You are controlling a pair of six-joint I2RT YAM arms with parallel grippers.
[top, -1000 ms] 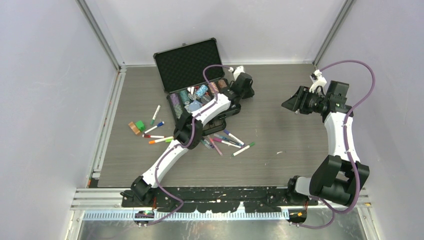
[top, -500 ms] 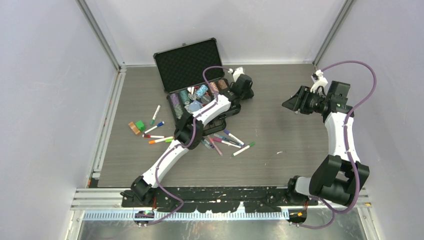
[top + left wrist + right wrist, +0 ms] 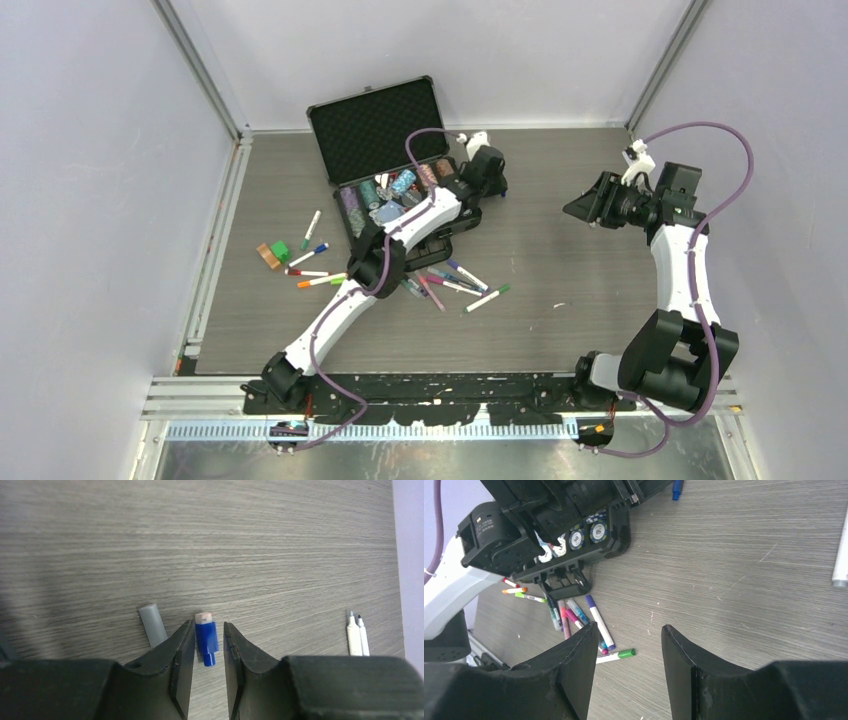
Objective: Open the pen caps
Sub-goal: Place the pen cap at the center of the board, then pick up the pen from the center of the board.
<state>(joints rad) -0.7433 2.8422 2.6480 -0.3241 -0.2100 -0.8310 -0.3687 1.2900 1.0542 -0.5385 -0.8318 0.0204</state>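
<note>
Narrowly, left jaws flank blue cap (image 3: 206,639); grey cap (image 3: 152,625) half-hidden; right jaws apart.

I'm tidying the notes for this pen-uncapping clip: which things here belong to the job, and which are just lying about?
Job:
short blue plastic cap
short grey plastic cap
slim white marker pens with coloured ends

Lying about:
black hard case
round striped poker chips
small green cube
brown block

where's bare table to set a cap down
Bare wood lies between the left gripper and the right gripper, and nearer, between the green-ended pen and the right arm. Crowded: the pen pile and loose pens left of the black case.
</note>
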